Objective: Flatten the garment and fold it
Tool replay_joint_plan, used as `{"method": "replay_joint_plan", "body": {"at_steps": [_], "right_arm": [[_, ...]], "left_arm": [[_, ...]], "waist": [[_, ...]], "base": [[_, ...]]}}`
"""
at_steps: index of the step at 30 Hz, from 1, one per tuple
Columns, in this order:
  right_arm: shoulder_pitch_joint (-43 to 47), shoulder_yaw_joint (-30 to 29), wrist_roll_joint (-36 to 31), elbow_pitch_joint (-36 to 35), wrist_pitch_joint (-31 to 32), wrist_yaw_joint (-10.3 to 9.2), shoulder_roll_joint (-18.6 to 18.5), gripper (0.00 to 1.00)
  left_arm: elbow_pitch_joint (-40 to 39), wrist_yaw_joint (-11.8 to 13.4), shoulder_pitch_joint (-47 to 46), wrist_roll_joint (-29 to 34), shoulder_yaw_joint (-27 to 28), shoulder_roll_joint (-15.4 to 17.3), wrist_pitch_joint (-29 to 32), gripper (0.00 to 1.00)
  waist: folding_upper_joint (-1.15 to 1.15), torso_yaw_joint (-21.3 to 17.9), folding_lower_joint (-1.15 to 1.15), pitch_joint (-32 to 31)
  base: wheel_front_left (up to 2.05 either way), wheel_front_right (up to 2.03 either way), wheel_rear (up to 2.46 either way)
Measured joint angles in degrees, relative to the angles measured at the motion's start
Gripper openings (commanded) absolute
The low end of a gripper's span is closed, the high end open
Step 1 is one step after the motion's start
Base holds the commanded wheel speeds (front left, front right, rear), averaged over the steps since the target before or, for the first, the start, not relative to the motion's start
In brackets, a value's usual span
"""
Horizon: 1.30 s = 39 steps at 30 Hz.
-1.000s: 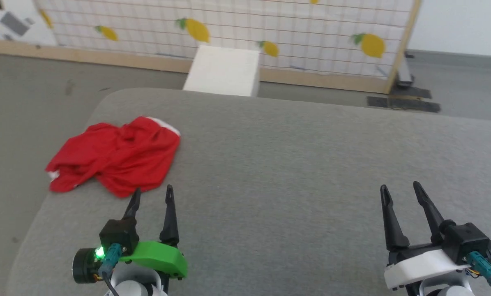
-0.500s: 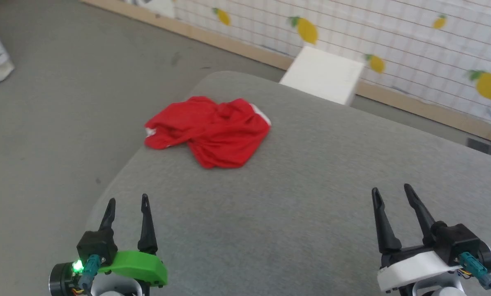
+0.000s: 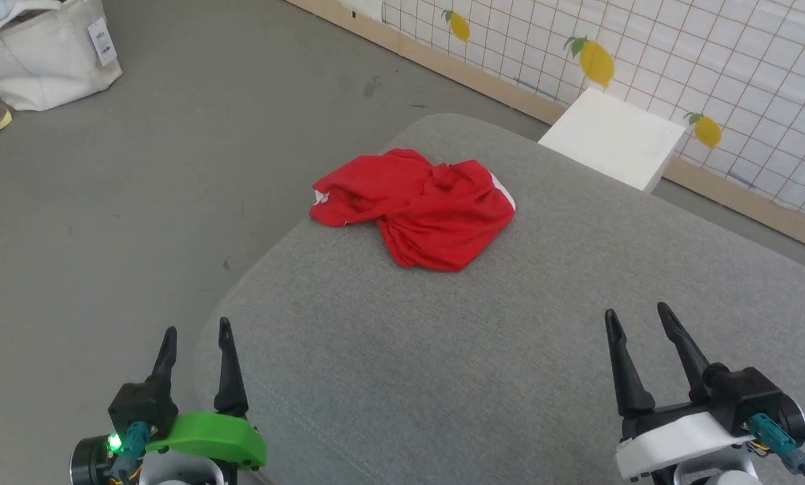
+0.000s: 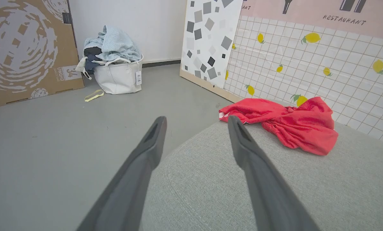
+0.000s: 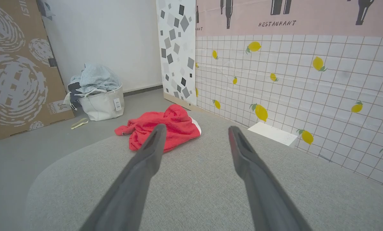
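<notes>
Soft, even light is filling all three views, leaving only faint shadows. The wide wrist lenses are gently bending the gridded wall (image 4: 310, 73) toward the edges. The left pincer (image 4: 196, 119) and right pincer (image 5: 196, 127) are blurring close to the lens.

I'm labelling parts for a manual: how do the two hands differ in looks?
Both have two long, tapered black fingers and a teal cable plug. The left hand has a green cover and lit green lamp; the right hand a white cover.
</notes>
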Motion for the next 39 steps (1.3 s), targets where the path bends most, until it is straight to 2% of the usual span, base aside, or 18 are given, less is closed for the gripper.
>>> {"method": "replay_joint_plan", "body": {"at_steps": [6,9,14,21,24,28,33,39], "right_arm": [[-0.01,-0.78,0.01,-0.05,0.00,0.00,0.00,1.00],[-0.60,-0.94,-0.01,-0.36,0.00,0.00,-0.01,1.00],[-4.30,-0.74,-1.38,-2.00,0.03,0.00,0.02,1.00],[-9.45,-1.15,-2.58,-4.98,0.14,0.00,0.03,1.00],[-11.14,-1.78,-2.68,-5.63,0.13,0.00,0.04,1.00],[-13.23,-2.33,-2.67,-5.86,0.10,0.00,-0.01,1.00],[-16.41,-2.34,-1.75,-6.08,0.02,0.00,0.02,1.00],[-17.69,-1.29,1.08,-6.48,0.01,0.00,0.02,1.00]], "left_arm": [[-0.27,-0.21,-0.20,-0.96,0.13,-0.37,0.00,1.00],[-0.05,-1.35,-1.37,-3.37,0.52,-0.67,0.01,1.00],[1.59,-2.14,-9.89,-5.06,1.91,0.38,2.52,1.00],[5.53,-5.09,-25.98,-10.84,5.14,5.32,11.59,1.00],[7.88,-6.17,-32.30,-12.03,5.69,8.77,17.44,1.00],[12.37,-7.14,-39.05,-14.14,6.15,13.43,28.14,1.00],[16.49,-4.79,-44.76,-18.95,9.46,16.53,41.07,1.00],[18.58,1.07,-45.19,-21.81,11.39,18.72,54.80,1.00]], "waist": [[0.00,-0.65,0.00,0.85],[0.00,-0.99,0.00,1.85],[0.00,-2.25,0.01,4.91],[0.00,-5.82,0.01,11.58],[0.00,-8.17,0.02,15.03],[0.00,-12.29,0.02,19.53],[0.00,-17.79,0.02,24.74],[0.00,-24.33,0.02,29.70]], "base": [[0.00,0.00,0.00],[0.00,0.00,0.00],[0.00,0.00,0.00],[0.00,0.00,0.00],[0.00,0.00,0.00],[0.00,0.00,0.00],[0.00,0.00,0.00],[0.00,0.00,0.00]]}}
